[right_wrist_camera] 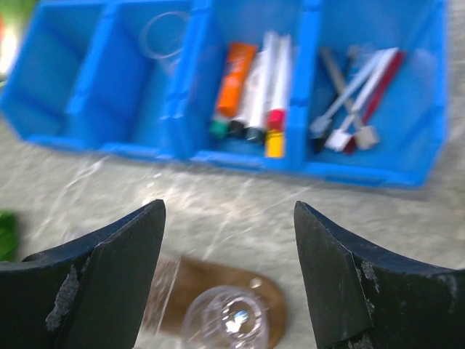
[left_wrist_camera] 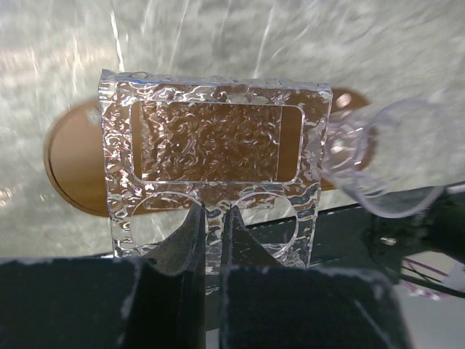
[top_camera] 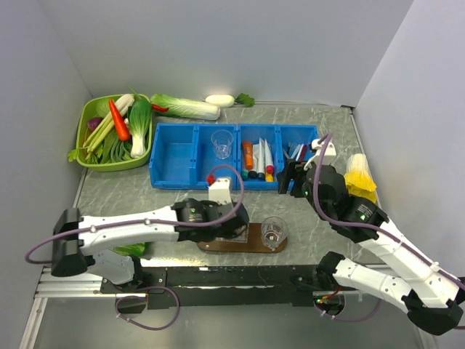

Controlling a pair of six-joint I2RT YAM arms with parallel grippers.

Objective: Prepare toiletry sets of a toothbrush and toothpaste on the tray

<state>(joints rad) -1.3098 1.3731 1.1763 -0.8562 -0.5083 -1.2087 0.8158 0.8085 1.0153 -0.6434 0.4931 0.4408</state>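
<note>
Bins (top_camera: 171,156) hold all the toothpaste (right_wrist_camera: 270,76) and toothbrushes (right_wrist_camera: 356,98); no set is made, and the tray (top_camera: 253,244) bears only a cup (top_camera: 275,231). The left gripper (left_wrist_camera: 213,218) pinches a clear holder (left_wrist_camera: 211,138) over the tray; the right gripper (right_wrist_camera: 227,206) gapes wide, empty, between bins and tray

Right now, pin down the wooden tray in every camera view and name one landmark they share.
Top external: the tray lies low in the picture, near the centre.
Left wrist: mid-frame, its brown left end showing behind the clear holder.
Right wrist: bottom centre, seen through the open right gripper.
Shared landmark: the clear cup at the tray's right end.
</note>
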